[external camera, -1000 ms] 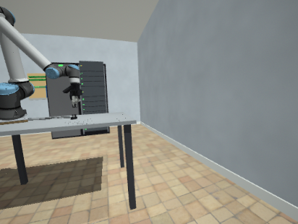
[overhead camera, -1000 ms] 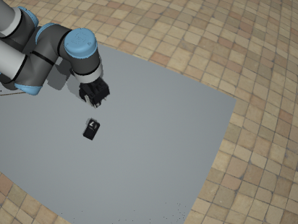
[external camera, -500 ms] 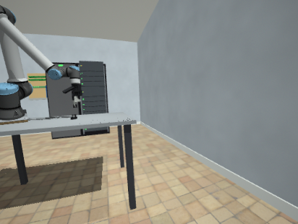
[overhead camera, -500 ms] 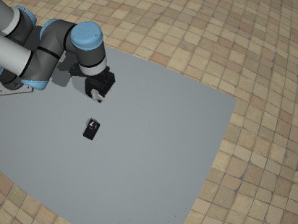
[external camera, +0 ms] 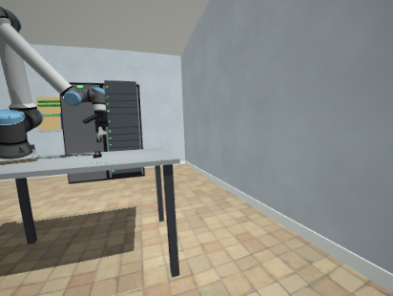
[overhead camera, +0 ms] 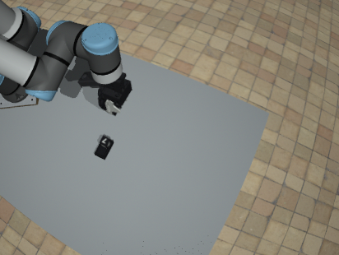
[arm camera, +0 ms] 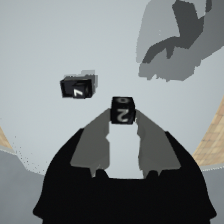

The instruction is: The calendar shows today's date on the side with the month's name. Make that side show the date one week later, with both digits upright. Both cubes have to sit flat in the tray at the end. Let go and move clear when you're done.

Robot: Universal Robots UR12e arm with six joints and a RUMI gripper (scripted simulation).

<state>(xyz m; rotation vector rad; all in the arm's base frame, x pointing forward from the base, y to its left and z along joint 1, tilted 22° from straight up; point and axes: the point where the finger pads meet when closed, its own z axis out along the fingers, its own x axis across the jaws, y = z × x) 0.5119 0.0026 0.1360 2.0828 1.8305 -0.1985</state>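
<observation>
My gripper (overhead camera: pixel 112 108) (external camera: pixel 99 135) (arm camera: pixel 122 109) is shut on a black date cube (arm camera: pixel 123 110) whose visible face shows a white 2. It holds the cube high above the grey table (overhead camera: pixel 185 164). The small black calendar tray (overhead camera: pixel 100 153) (arm camera: pixel 65 86) lies on the table below and ahead of the gripper. In it sits the other black cube (overhead camera: pixel 106 142) (arm camera: pixel 79 91), with a white 7 facing up. The tray slot beside this cube looks empty. The month's name is too small to read. In the exterior view the tray (external camera: pixel 98 156) is only a dark speck under the gripper.
The arm's base (external camera: pixel 14 136) stands at the table's left end. A dark server cabinet (external camera: pixel 121 115) stands behind the table. Tiled floor surrounds the table; its right edge (overhead camera: pixel 255 156) is far from the tray.
</observation>
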